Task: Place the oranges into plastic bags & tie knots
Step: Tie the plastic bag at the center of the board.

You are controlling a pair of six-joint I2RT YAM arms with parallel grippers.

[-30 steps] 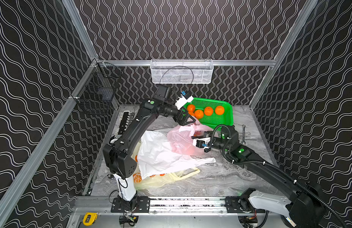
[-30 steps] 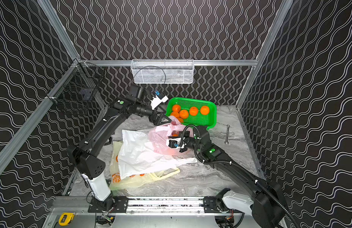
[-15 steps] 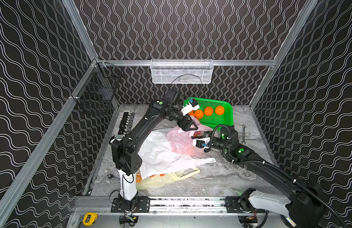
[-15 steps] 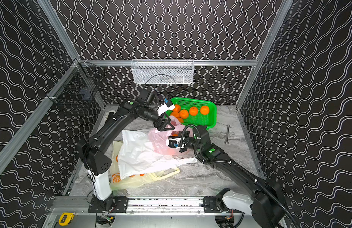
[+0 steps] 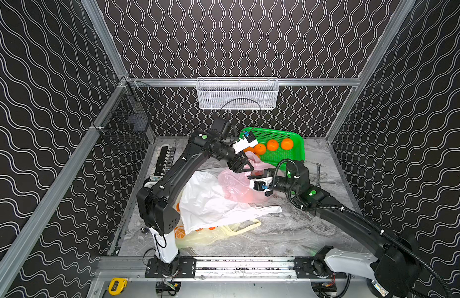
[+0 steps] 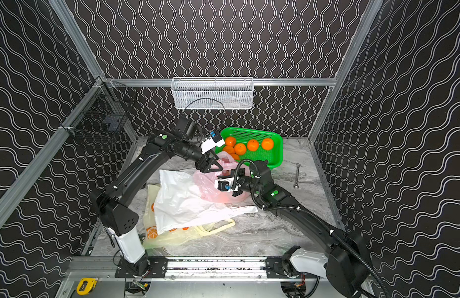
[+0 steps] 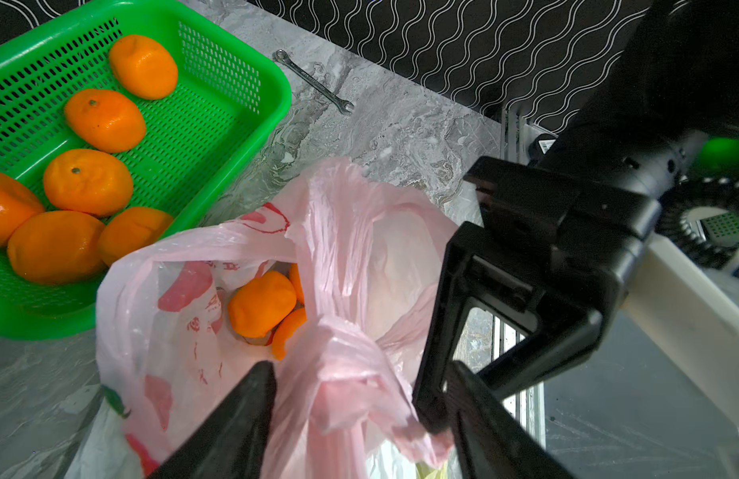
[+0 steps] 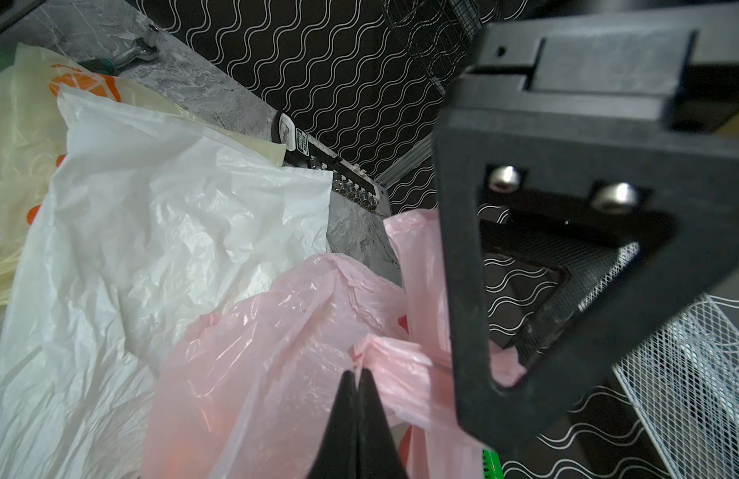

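Pink bag (image 7: 185, 331) beside basket (image 7: 276, 89), oranges (image 7: 262, 309) inside; right gripper (image 8: 356, 385) clenched on its top, left gripper (image 7: 359, 373) spread around a handle (image 7: 339, 361) (no grip yet). Risks a tear if yanked unevenly.

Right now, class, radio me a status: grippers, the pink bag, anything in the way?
Left gripper open, straddling pink bag's bunched handle. Right gripper shut on pink bag. Bag holds oranges; six more in green basket. Grippers crowd each other.
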